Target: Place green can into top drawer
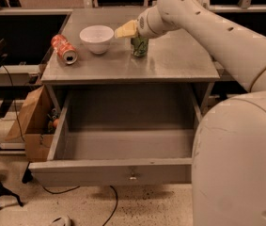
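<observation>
The robot's white body (240,164) fills the right front of the view, and its arm (217,36) goes from there up and to the left, over the right part of the table (179,62), and bends down at the wrist near the middle of the table top. The grey metal table has bare surface at its right half and along its front edge. Under it the top drawer (118,173) is pulled out fully toward the camera; its inside is open from above, with side walls at left and right and a flat front panel that carries a small metal knob (132,176) in its centre. A brown cardboard box (29,126) stands on the floor, just beside the left wall of the drawer. On the table, a white bowl (97,38) stands left of centre, and an orange can (64,49) lies on its side near the left edge, apart from the bowl. The green can (139,47) stands upright on the table, near the bowl on its right side. The pale yellow gripper (122,31) is at the top of the green can and points left, toward the bowl. The gripper is still mostly open and is closing; whether it touches the can, I cannot tell.
</observation>
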### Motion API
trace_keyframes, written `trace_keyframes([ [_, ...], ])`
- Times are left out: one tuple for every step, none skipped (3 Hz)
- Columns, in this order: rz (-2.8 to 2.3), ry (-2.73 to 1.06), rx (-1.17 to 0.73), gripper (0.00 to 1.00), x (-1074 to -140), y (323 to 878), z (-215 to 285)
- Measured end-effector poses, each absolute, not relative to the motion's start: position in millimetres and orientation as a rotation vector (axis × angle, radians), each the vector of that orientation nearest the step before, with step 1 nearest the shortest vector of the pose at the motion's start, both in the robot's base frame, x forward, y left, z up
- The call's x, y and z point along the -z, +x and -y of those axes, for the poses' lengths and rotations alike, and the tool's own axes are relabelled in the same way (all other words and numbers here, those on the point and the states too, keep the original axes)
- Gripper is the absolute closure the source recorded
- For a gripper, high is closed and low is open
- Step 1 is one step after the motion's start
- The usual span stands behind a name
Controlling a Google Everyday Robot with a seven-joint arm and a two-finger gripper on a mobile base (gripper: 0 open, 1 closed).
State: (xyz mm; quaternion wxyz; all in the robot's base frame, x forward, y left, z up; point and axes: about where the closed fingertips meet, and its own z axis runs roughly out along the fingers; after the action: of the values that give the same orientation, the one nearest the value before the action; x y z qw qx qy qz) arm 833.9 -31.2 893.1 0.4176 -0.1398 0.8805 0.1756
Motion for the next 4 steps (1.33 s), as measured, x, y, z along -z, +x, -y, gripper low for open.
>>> trace_keyframes([
  [-2.206,-0.331,-0.405,0.42,-886,845,33],
  [-2.21,-0.318,-0.365,0.65,-888,845,49],
  [-2.193,-0.289,-0.345,0.88,-913,827,80],
  [-2.153,-0.3,-0.38,1.0,-969,790,114],
])
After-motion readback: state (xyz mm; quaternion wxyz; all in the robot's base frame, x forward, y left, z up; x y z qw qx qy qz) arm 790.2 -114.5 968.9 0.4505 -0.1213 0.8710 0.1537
